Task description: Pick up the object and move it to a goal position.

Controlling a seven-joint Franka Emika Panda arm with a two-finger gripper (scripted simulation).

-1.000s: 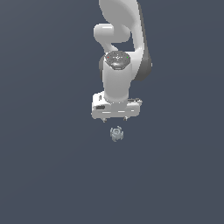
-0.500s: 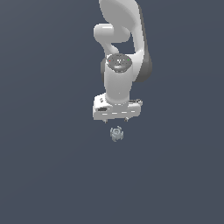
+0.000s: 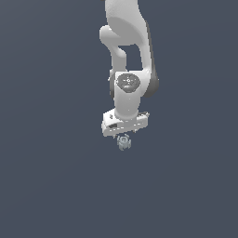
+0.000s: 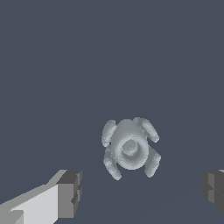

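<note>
The object (image 3: 123, 142) is a tiny pale grey-blue lump with small knobs, lying on the dark floor just below the white hand in the exterior view. In the wrist view the object (image 4: 130, 148) shows a rounded body with several stubby knobs around it. My gripper (image 4: 140, 194) stands open, its dark-tipped fingers (image 4: 70, 192) spread wide to either side, and nothing is held between them. The object lies between the lines of the two fingers, a little ahead of them. In the exterior view the gripper (image 3: 124, 135) hangs right over the object, its fingertips mostly hidden by the hand.
The white arm (image 3: 128, 56) rises behind the hand toward the top of the exterior view. A plain dark grey-blue floor (image 3: 51, 186) surrounds the object on all sides.
The hand has sunk slightly toward the object and turned a little about its axis. The object has not moved.
</note>
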